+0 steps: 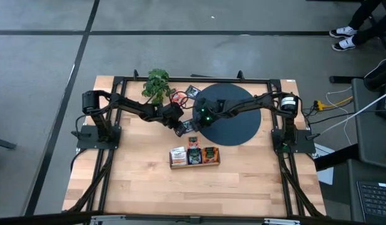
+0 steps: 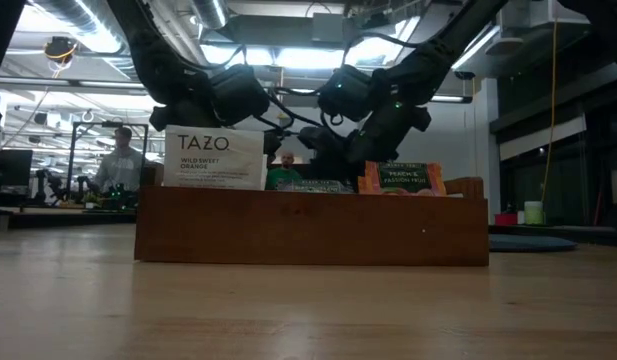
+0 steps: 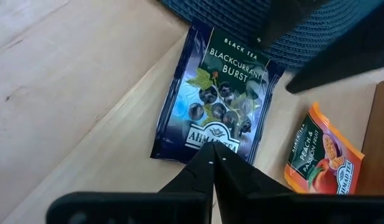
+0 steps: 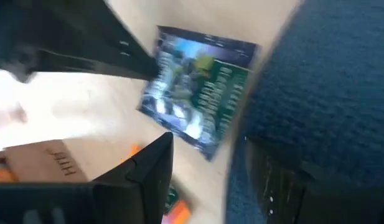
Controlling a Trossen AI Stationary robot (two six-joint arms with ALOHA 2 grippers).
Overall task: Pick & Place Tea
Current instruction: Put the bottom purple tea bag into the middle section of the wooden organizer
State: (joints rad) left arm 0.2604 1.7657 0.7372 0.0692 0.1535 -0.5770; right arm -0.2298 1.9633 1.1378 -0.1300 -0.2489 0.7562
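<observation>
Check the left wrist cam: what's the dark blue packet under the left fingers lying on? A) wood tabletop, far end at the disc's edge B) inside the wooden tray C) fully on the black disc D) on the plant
A: the blackcurrant packet lies on the wood tabletop, its far end at the black disc, outside the tray.

Blackcurrant packet [image 3: 213, 102] on table [image 1: 142, 181], beside disc [image 1: 233, 128], behind tray [image 1: 194, 164]

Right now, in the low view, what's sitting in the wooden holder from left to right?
White TAZO wild sweet orange packet → dark green packet, only its top edge showing above the wooden holder → orange peach and passion fruit packet.
</observation>
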